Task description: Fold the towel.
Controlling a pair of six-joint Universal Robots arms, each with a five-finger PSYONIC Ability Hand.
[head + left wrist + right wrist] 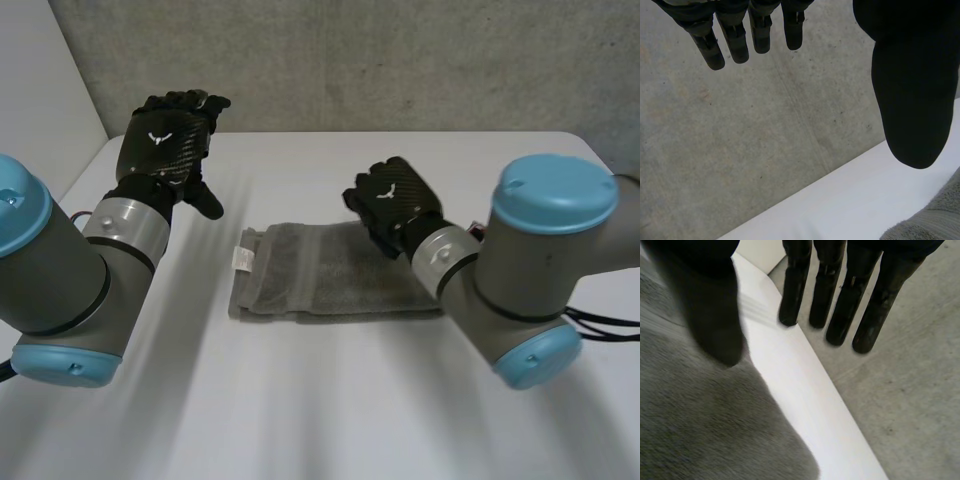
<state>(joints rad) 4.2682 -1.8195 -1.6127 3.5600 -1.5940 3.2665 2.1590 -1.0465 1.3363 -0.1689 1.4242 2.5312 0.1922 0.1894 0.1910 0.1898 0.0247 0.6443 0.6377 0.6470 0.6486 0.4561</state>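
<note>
A grey towel [320, 272] lies folded into a long strip in the middle of the white table [330, 400], with a small white tag [243, 258] at its left end. My left hand [165, 140] is raised above the table's far left, away from the towel, its fingers [735, 35] straight and its thumb spread. A bit of the towel [935, 220] lies beyond that thumb. My right hand [395, 198] hovers over the towel's far right part. Its fingers [832, 295] are straight, nothing is between them and the thumb, and the towel [700, 430] lies under the thumb.
A grey concrete wall [380, 60] rises right behind the table's far edge [805, 380]. A white panel [40, 90] stands at the left. Both forearms reach in over the near part of the table on either side of the towel.
</note>
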